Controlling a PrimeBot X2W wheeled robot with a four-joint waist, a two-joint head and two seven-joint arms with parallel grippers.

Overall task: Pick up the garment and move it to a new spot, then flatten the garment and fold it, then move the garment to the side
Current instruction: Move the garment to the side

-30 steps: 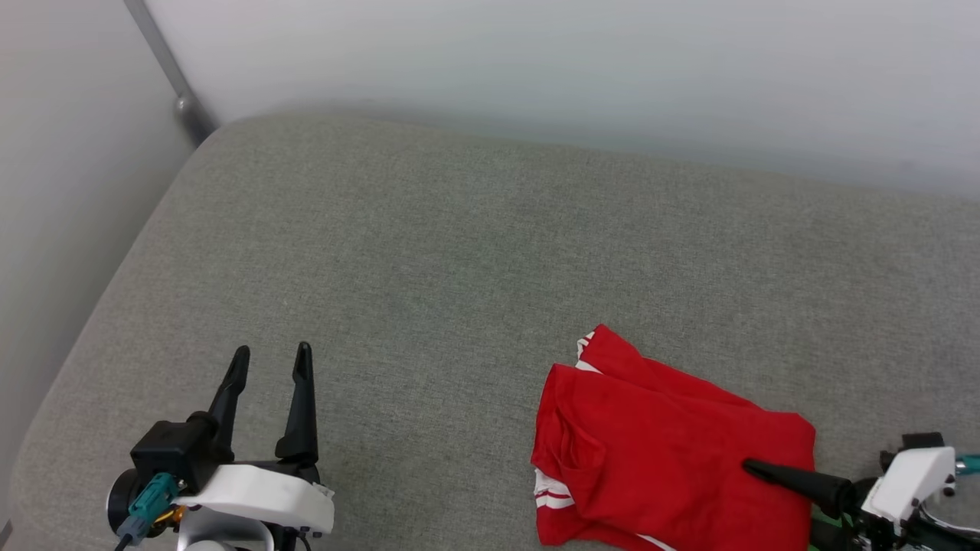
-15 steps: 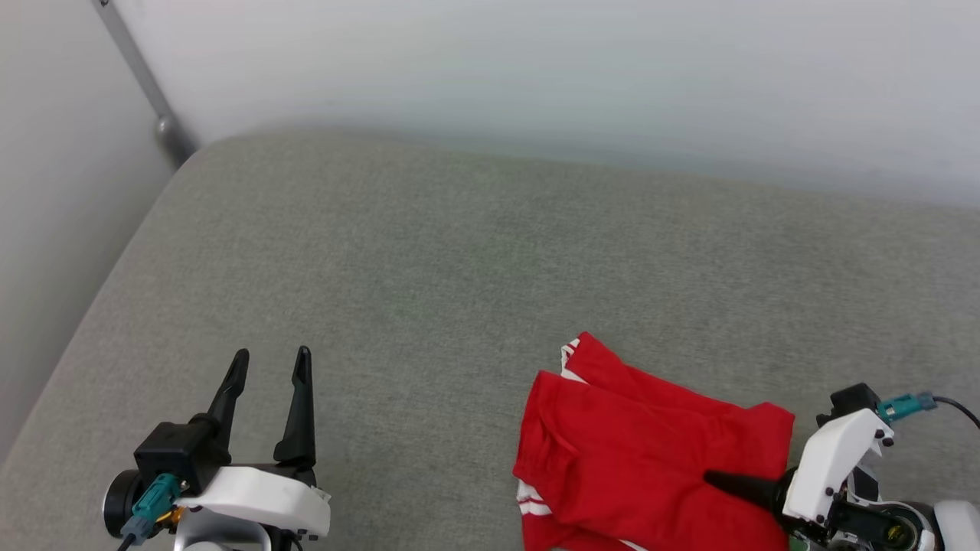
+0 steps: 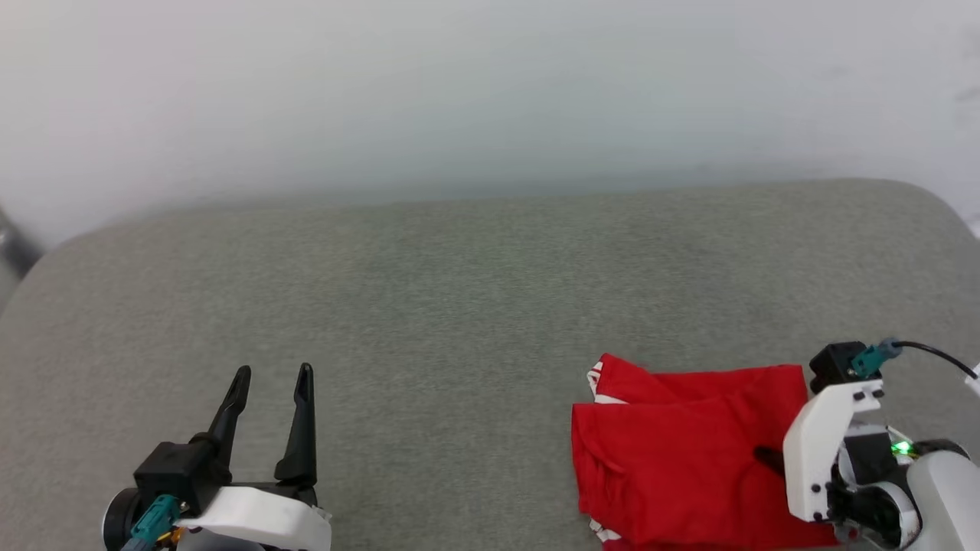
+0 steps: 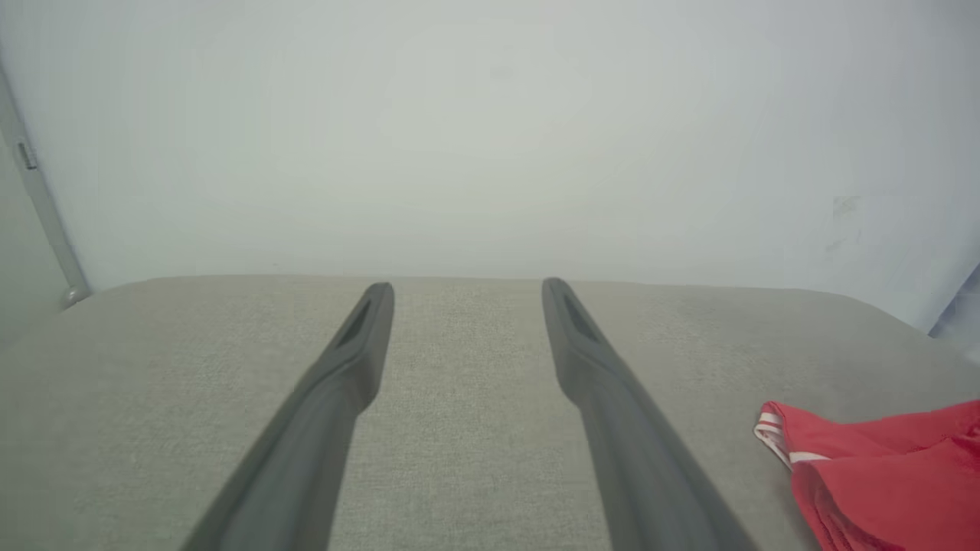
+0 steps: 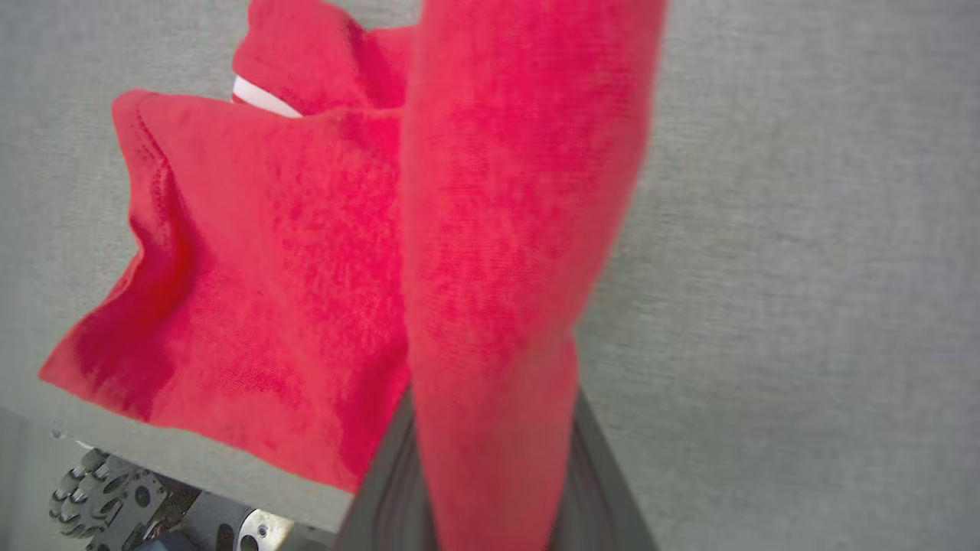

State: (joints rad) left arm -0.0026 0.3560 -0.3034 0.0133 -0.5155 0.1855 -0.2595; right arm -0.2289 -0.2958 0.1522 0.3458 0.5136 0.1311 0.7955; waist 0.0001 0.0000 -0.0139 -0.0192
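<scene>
The garment (image 3: 674, 451), a red shirt folded into a rough rectangle with white striped trim at its left edge, lies on the grey cushion (image 3: 459, 306) at the lower right. My right gripper (image 3: 762, 457) reaches onto its right part from the right and is shut on a fold of the red fabric. In the right wrist view that fold (image 5: 498, 229) runs up between the fingers, and the rest of the garment (image 5: 253, 252) spreads to the left. My left gripper (image 3: 272, 373) stands open at the lower left, well away from the shirt, with nothing between its fingers (image 4: 360, 337). The garment's trimmed corner (image 4: 880, 459) shows at the left wrist view's right.
A pale wall (image 3: 490, 92) runs behind the cushion. A grey metal post (image 4: 38, 199) stands at the cushion's far left corner. The cushion's near edge and the robot's wheeled base (image 5: 99, 493) show below the garment in the right wrist view. Bare cushion lies between the two grippers.
The head camera has swung, shifting the whole picture. My right gripper has closed on the garment's fabric and its wrist has tipped up. The left gripper has moved and is still open.
</scene>
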